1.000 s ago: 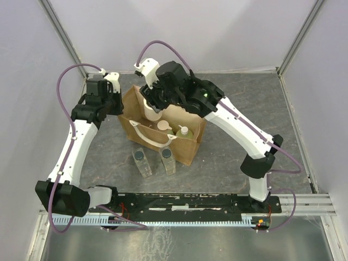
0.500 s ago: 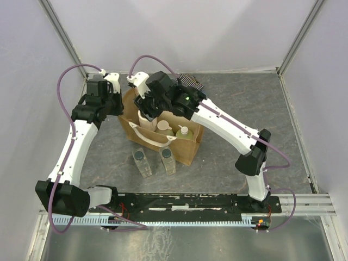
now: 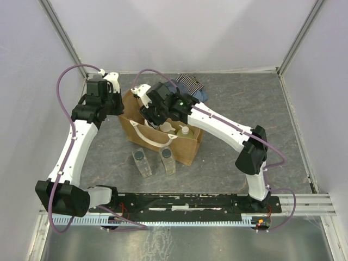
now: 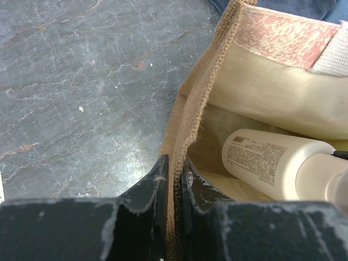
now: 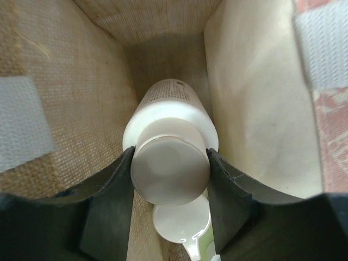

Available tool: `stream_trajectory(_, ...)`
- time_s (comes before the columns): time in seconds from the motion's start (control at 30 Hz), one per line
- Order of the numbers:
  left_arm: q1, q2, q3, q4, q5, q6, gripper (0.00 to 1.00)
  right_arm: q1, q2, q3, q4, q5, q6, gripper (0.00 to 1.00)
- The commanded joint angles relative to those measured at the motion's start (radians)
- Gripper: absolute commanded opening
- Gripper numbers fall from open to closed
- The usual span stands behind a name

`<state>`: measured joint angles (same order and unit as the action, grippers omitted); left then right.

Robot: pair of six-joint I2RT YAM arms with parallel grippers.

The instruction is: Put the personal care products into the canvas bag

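The tan canvas bag [image 3: 187,148] stands open mid-table, with cream handles. My left gripper [image 3: 116,106] is shut on the bag's left rim [image 4: 191,109], one finger inside and one outside [image 4: 174,163]. My right gripper [image 3: 153,115] reaches down inside the bag, shut on the cap of the cream jar [image 5: 170,168]. The jar also shows in the left wrist view [image 4: 266,157]. Two yellow-green bottles [image 3: 166,128] [image 3: 184,131] stand in the bag; one white pump top [image 5: 182,224] lies just under the jar. Two clear bottles with dark caps [image 3: 141,162] [image 3: 167,161] stand on the table in front of the bag.
A striped and blue folded cloth [image 3: 192,84] lies behind the bag near the back wall. Grey walls close in the table on the left, back and right. The arm bases and a rail run along the near edge.
My right gripper has moved down into the bag with the cream jar. The striped cloth behind it has come into view. The left arm has not moved.
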<state>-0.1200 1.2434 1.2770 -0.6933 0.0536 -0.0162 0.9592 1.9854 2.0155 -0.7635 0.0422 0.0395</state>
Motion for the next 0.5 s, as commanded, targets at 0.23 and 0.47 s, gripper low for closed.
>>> stream_trajectory(0.23, 0.003, 0.012, 0.050, 0.048, -0.002, -0.002, 0.16, -0.002, 0.020, 0.002, 0.018, -0.010, 0.024, 0.02)
stream_trajectory(0.47, 0.002, 0.011, 0.054, 0.053, 0.002, -0.004, 0.16, 0.000, 0.073, 0.032, 0.024, -0.041, 0.038, 0.10)
